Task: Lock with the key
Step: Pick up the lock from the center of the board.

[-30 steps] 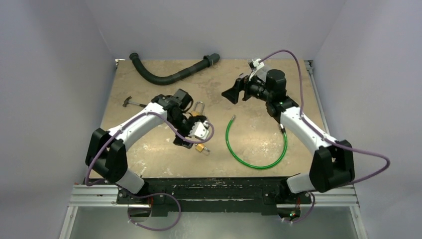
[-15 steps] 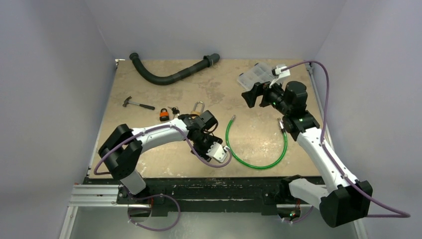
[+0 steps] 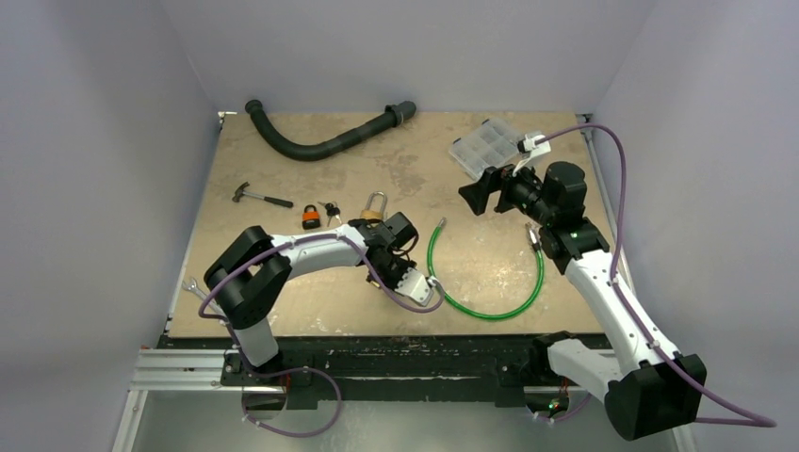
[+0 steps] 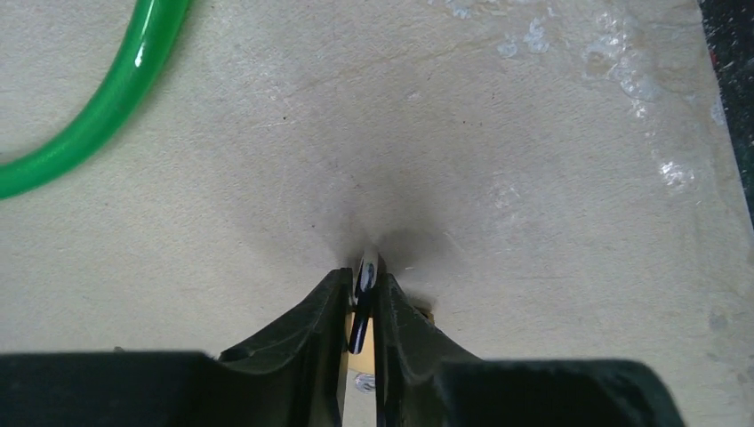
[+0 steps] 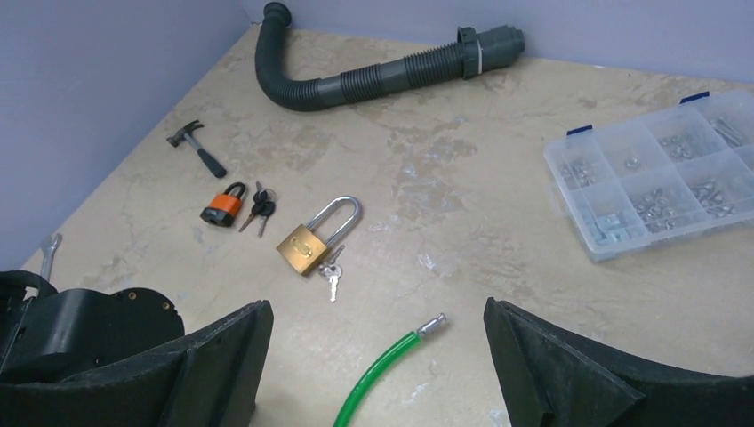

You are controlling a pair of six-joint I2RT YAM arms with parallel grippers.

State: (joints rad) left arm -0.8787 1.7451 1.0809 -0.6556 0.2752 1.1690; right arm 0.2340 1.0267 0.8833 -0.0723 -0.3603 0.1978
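Observation:
My left gripper (image 3: 421, 285) (image 4: 365, 277) points down at the table near its front edge, shut on a thin dark key (image 4: 362, 307) seen edge-on. A small brass lock body (image 4: 359, 358) shows just under the jaws. The free metal end of the green cable (image 3: 485, 310) (image 5: 433, 324) lies to the right. My right gripper (image 3: 477, 192) (image 5: 377, 307) hovers wide open over the back right, holding nothing. A large brass padlock (image 3: 374, 208) (image 5: 305, 245) lies flat with its own key (image 5: 331, 277) at its base.
An orange padlock (image 3: 310, 217) (image 5: 220, 209) with a bunch of keys (image 5: 260, 207) lies left of the brass one. A small hammer (image 3: 254, 196), a dark corrugated hose (image 3: 320, 146) and a clear parts box (image 3: 485, 144) sit further back. A wrench (image 3: 193, 285) lies at the left edge.
My left gripper has swung right toward the green cable, lowered to the table and closed. The right arm has drawn back to the right, still open.

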